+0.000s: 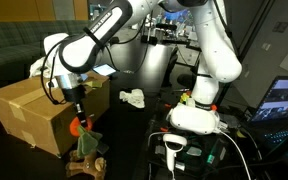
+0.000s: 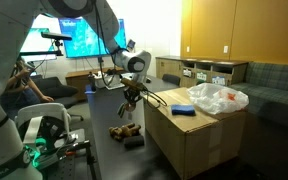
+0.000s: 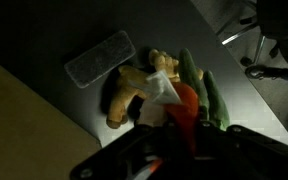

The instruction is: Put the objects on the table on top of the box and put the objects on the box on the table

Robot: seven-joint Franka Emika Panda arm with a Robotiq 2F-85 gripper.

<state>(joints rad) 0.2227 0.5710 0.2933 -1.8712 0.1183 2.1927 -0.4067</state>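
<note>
My gripper (image 1: 77,112) hangs beside the cardboard box (image 1: 29,118), a little above the dark table. It is shut on an orange plush carrot (image 3: 187,103) whose green leaves (image 3: 206,88) point downward; the carrot also shows in an exterior view (image 1: 80,127). Under it on the table lie a tan plush toy (image 3: 134,90) and a grey rectangular pad (image 3: 99,58), both also seen in an exterior view (image 2: 127,130). On top of the box (image 2: 199,145) lie a blue sponge (image 2: 182,110) and a crumpled white plastic bag (image 2: 220,98).
A white crumpled cloth (image 1: 134,98) lies on the table further back. The robot's white base (image 1: 194,115) stands at the table's side with cables around it. A monitor (image 2: 79,35) and cabinets (image 2: 209,70) stand behind.
</note>
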